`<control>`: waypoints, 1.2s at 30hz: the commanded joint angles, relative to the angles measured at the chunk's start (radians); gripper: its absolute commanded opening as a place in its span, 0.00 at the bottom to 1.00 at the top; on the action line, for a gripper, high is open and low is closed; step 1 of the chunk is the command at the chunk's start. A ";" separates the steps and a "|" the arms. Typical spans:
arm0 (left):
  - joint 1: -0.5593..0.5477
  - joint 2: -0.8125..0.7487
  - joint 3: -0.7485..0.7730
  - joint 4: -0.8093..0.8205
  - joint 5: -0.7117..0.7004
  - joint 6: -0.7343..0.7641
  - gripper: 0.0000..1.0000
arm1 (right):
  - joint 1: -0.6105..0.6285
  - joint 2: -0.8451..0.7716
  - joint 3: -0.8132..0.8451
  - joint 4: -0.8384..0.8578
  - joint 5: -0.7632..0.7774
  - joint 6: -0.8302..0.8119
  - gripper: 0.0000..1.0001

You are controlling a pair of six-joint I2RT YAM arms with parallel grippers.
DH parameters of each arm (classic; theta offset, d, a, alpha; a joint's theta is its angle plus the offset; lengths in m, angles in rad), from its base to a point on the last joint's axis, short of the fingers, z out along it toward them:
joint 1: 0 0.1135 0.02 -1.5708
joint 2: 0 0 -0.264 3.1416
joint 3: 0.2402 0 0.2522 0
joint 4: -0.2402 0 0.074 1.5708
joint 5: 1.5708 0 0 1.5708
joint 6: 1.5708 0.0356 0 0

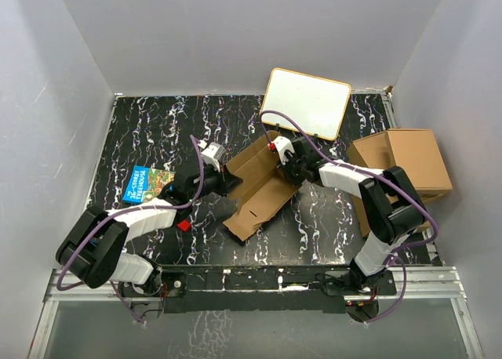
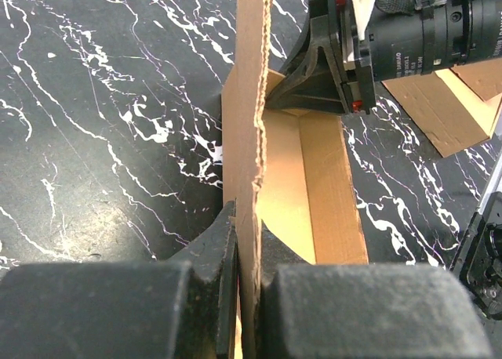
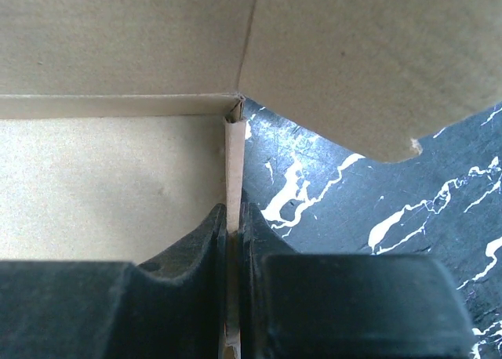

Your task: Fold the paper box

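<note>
Paper box (image 1: 263, 190) — left jaws clamped on one upright wall, right jaws on another.

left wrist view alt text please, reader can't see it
The left gripper, seen close up from its own camera, is shut on the upright edge of a brown paper box wall. Across the box the right gripper holds the far end, with a black white-veined table beneath.
</note>
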 commanded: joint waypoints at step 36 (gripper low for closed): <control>0.084 -0.067 0.052 -0.118 0.087 0.070 0.00 | -0.344 -0.392 -0.072 -0.227 -0.774 -0.120 0.57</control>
